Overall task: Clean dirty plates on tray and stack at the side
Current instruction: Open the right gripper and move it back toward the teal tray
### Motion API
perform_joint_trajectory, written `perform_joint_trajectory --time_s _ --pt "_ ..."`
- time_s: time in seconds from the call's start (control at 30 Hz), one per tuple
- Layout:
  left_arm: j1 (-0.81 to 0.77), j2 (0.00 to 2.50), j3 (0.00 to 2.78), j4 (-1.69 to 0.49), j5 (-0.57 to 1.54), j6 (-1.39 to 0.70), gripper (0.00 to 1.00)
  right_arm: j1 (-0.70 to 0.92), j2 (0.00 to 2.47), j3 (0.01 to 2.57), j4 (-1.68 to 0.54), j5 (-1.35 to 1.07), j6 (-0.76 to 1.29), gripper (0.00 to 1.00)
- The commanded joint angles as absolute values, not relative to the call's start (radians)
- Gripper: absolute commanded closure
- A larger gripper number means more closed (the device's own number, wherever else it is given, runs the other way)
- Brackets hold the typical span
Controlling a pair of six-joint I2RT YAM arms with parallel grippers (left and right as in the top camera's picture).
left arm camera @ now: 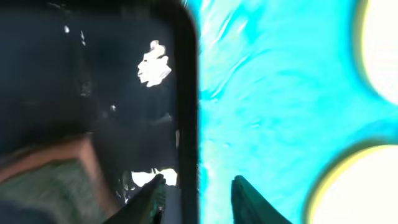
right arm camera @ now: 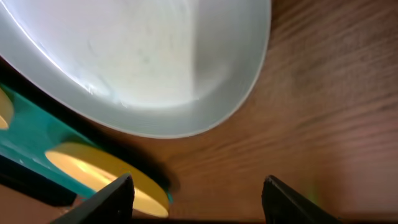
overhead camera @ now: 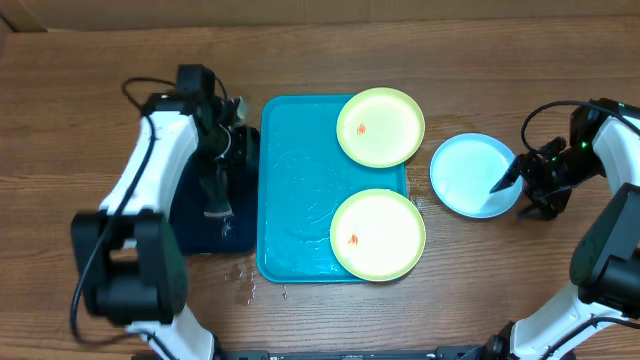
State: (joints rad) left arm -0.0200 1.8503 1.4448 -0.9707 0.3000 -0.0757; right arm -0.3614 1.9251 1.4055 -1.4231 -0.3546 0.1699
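Your right gripper [right arm camera: 199, 199] has its fingers spread and holds nothing. Only the wooden table [overhead camera: 80, 60] shows in the gap, and the light blue plate [overhead camera: 470, 175] lies just ahead, on the table right of the tray [overhead camera: 295, 200]. Your left gripper [left arm camera: 202, 199] is parted and empty too, over the border between the black tray [overhead camera: 195, 225] and the turquoise one. The far yellow-green plate [overhead camera: 380, 127] and the near yellow-green plate [overhead camera: 378, 235] lie on the tray's right side, each with a red smear

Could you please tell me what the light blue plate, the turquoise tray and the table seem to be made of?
Light blue plate: probably plastic, smooth, faintly glossy at the rim.
Turquoise tray: likely plastic too, uniform colour, shiny with wet-looking streaks.
Table: wood or wood-look laminate, matte, visible grain.
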Motion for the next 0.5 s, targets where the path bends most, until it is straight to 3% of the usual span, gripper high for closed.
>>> perform_joint_trajectory --time_s 0.0,0.2,0.47 --pt "-0.027 1.734 1.475 -0.990 0.302 -0.164 0.56 -0.324 1.908 1.420 -1.462 -0.383 0.095 0.33" --pt "-0.027 1.697 1.475 -1.053 0.284 -0.187 0.44 -0.180 1.908 1.420 -1.516 -0.382 0.051 0.34" --pt "-0.027 1.706 1.475 -1.134 0.152 -0.183 0.46 0.057 1.908 1.420 -1.560 -0.318 0.068 0.38"
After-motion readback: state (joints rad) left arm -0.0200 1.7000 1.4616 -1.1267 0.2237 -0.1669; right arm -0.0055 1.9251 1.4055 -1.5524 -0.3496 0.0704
